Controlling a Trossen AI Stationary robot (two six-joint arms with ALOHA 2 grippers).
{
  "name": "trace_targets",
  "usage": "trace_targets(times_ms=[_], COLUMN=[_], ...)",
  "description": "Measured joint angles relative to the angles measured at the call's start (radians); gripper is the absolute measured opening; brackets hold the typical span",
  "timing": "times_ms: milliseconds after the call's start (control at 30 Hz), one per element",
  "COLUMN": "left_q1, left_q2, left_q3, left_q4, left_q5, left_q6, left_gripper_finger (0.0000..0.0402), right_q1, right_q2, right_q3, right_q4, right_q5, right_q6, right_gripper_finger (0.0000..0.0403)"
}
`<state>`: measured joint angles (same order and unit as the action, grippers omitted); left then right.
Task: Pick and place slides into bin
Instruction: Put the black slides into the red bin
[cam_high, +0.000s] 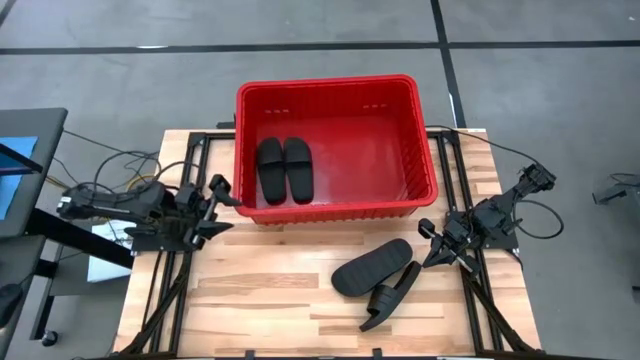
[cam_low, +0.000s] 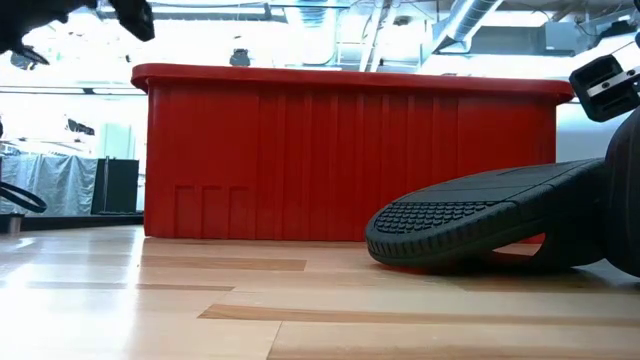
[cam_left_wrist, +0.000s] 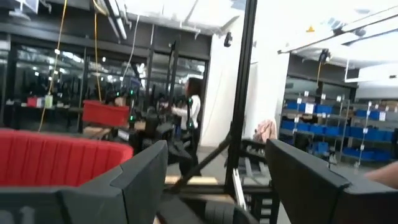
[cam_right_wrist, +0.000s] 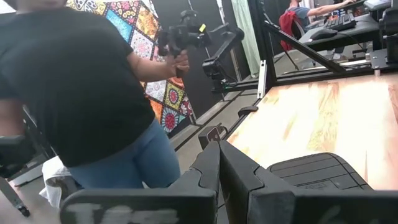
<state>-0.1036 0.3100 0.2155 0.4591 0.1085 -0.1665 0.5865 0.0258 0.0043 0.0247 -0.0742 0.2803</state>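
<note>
The red bin (cam_high: 330, 150) stands at the table's far middle, and it also fills the low view (cam_low: 350, 160). Two black slides (cam_high: 285, 170) lie side by side on its floor at the left. Two more slides lie on the table in front of the bin's right half. One (cam_high: 372, 267) has its near end raised off the table in the low view (cam_low: 470, 220), and the other (cam_high: 392, 295) is beside it. My left gripper (cam_high: 225, 205) is open and empty by the bin's near left corner. My right gripper (cam_high: 430, 245) is shut and empty, just right of the slides.
Black frame rails (cam_high: 175, 270) run along both sides of the wooden table. Bare table lies in front of the bin at the left (cam_high: 260, 290). In the right wrist view a person in a black shirt (cam_right_wrist: 81, 93) stands beyond the table. Another person (cam_left_wrist: 193, 115) shows far off.
</note>
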Motion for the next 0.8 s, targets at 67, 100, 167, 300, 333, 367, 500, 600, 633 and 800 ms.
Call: trace_targets(times_ms=[67,100,167,300,333,367,500,600,633,800], left_q1=[0.000,0.000,0.000,0.000,0.000,0.002,0.001,0.002,0.002,0.002], left_q2=[-0.065,-0.094,-0.154,-0.290,-0.311,-0.309,-0.295,-0.305,-0.307,-0.304], left_q3=[-0.010,-0.010,-0.010,-0.010,-0.010,-0.006,-0.003,-0.007,-0.007,-0.006], left_q4=[-0.095,-0.138,-0.212,-0.363,-0.402,-0.422,-0.450,-0.483,-0.492,-0.555], left_q5=[-0.001,-0.002,-0.018,-0.084,-0.096,-0.099,-0.065,-0.056,-0.056,-0.075], left_q6=[0.009,0.015,0.025,0.031,0.031,0.031,0.031,0.037,0.038,0.015], left_gripper_finger=[0.0262,0.0262,0.0262,0.0262,0.0262,0.0262,0.0262,0.0262,0.0262,0.0262], right_q1=[0.000,0.000,0.000,0.000,0.000,0.000,0.000,0.000,0.000,0.000], right_q2=[0.000,0.000,0.000,0.000,0.000,0.000,0.001,-0.001,0.000,0.000], right_q3=[0.000,0.000,0.000,0.000,0.000,0.000,0.000,0.000,0.000,0.000], right_q4=[0.000,0.000,0.000,0.000,0.000,0.001,0.000,0.000,0.000,0.000], right_q5=[0.000,0.000,0.000,0.000,0.000,0.000,0.000,0.000,0.000,0.000], right_q6=[0.000,0.000,0.000,0.000,0.000,0.000,0.000,0.000,0.000,0.000], right_gripper_finger=[0.0000,0.0000,0.0000,0.0000,0.0000,0.0000,0.0000,0.0000,0.0000,0.0000])
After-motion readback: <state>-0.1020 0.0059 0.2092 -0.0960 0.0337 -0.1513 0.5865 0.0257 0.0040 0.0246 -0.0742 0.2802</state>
